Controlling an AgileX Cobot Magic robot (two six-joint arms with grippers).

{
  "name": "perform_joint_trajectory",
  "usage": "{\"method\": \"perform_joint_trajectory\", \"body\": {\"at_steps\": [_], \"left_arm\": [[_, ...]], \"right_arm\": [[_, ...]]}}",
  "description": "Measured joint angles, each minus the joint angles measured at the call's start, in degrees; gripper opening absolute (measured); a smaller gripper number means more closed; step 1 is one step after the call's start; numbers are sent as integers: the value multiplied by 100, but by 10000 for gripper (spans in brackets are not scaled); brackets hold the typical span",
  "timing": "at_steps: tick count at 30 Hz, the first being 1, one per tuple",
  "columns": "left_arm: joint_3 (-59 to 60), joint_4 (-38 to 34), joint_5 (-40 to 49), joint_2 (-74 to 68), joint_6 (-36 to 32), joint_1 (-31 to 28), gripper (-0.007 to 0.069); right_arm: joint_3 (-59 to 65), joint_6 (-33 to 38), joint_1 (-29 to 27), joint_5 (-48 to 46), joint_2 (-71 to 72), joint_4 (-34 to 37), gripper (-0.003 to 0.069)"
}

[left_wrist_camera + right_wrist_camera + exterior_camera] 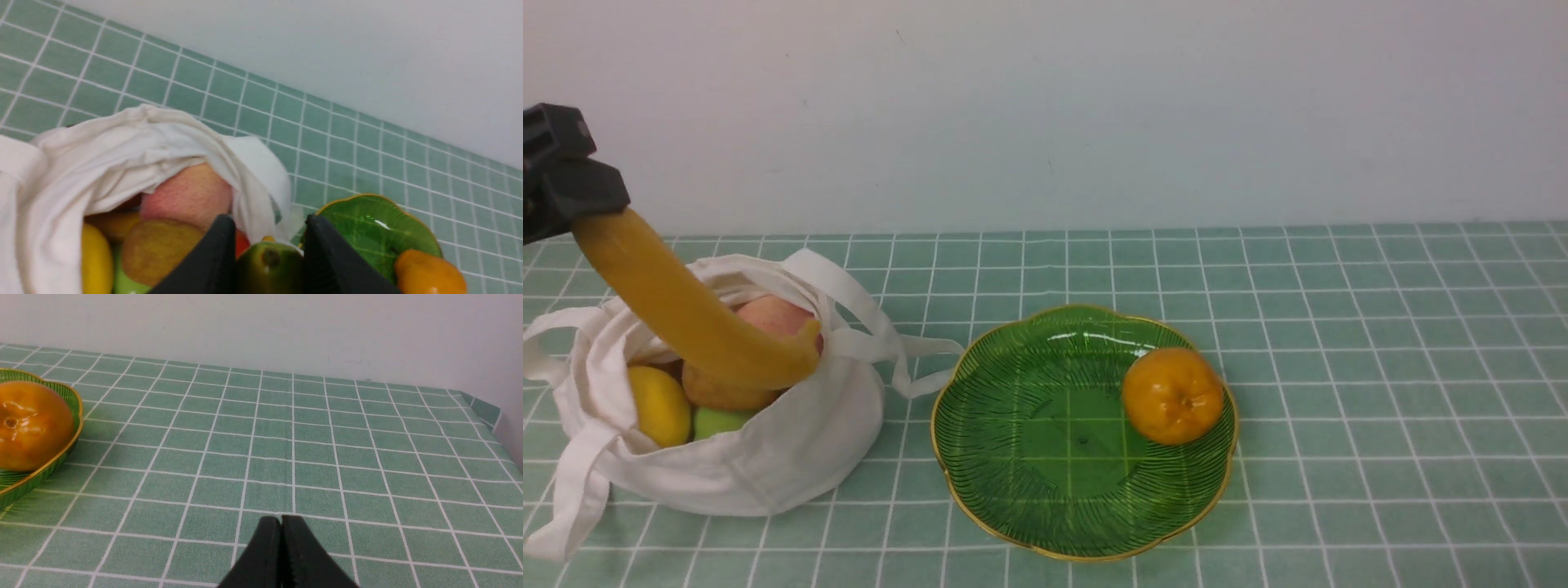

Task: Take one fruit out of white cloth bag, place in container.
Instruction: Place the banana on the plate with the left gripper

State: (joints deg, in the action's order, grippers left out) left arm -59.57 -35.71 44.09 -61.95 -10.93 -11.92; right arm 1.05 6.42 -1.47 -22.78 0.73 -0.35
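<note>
My left gripper (580, 200) is shut on one end of the long yellow banana (686, 314), holding it up over the white cloth bag (768, 457). The banana slopes down so its free tip hangs above the bag's open mouth. In the left wrist view the banana's greenish end (267, 265) sits clamped between the two black fingers (212, 261). The green glass dish (1045, 457) lies to the right of the bag, apart from it. My right gripper (281, 522) is shut on nothing, low over the bare cloth to the right of the dish (49, 467).
A round orange (1174, 395) rests in the dish at its right side. The bag holds a peach (776, 314), a lemon (658, 406), a green fruit (719, 422) and a brownish one (161, 249). Bag straps trail toward the dish. A white wall stands behind the checked tablecloth.
</note>
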Motion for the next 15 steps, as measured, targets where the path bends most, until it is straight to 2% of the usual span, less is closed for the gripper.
{"method": "perform_joint_trajectory", "body": {"at_steps": [1,2,3,5,7,8,9,10,12,15], "left_arm": [[0,-360,50,48,-242,0,193],[0,-425,73,70,-356,0,193],[0,-981,144,152,-854,0,193],[0,-1611,256,215,-1319,0,193],[0,-2583,598,260,-2084,0,193],[0,-2733,629,260,-2136,0,193],[0,-3266,933,240,-2597,0,193],[0,-3308,965,233,-2647,0,193],[0,-3578,1352,121,-3185,28,193],[5,-3549,1624,-116,-3471,257,193]], "right_arm": [[0,0,0,0,0,0,-15],[0,0,0,0,0,0,-15],[0,0,0,0,0,0,-15],[0,0,0,0,0,0,-15],[0,0,0,0,0,0,-15],[0,0,0,0,0,0,-15],[0,0,0,0,0,0,-15],[0,0,0,0,0,0,-15],[0,0,0,0,0,0,-15],[0,0,0,0,0,0,-15]]}}
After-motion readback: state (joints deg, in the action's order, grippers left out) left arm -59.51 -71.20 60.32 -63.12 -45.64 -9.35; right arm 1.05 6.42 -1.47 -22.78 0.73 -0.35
